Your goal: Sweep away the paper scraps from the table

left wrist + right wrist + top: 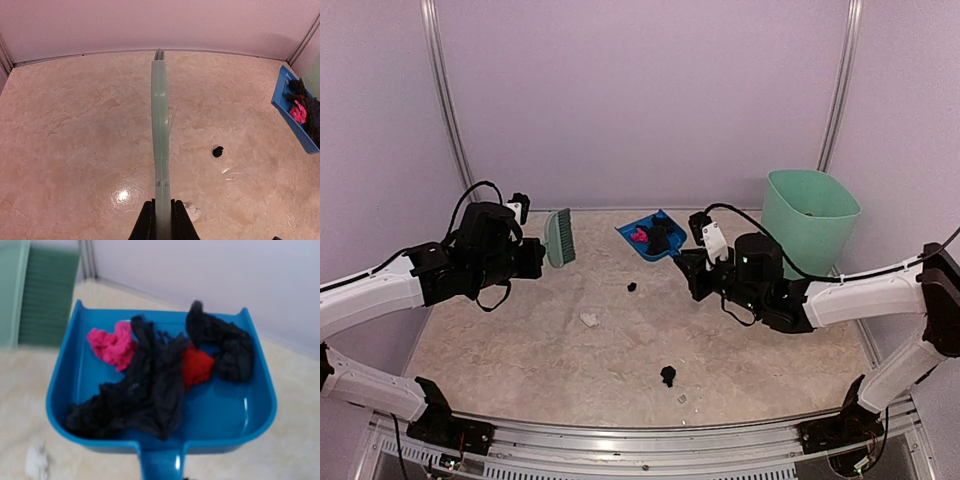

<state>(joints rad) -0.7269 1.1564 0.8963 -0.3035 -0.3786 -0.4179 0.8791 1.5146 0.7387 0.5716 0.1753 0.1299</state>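
My left gripper (pixel 535 258) (pixel 162 220) is shut on the handle of the green hand brush (pixel 559 237) (pixel 160 125), which points away toward the back wall. My right gripper (pixel 692 265) is shut on the handle of the blue dustpan (pixel 650 236) (pixel 250 410); its fingers are out of the right wrist view. Black, pink and red paper scraps (pixel 150 385) lie in the pan. On the table (pixel 520 350) lie a small black scrap (pixel 632 287) (pixel 218 151), a white scrap (pixel 589 320) (pixel 192 212) and a larger black scrap (pixel 668 376).
A tall mint-green bin (pixel 810 220) (pixel 30 295) stands at the back right, beside the dustpan. A tiny pale bit (pixel 683 399) lies near the front metal rail (pixel 640 440). Walls close the table at the back and sides.
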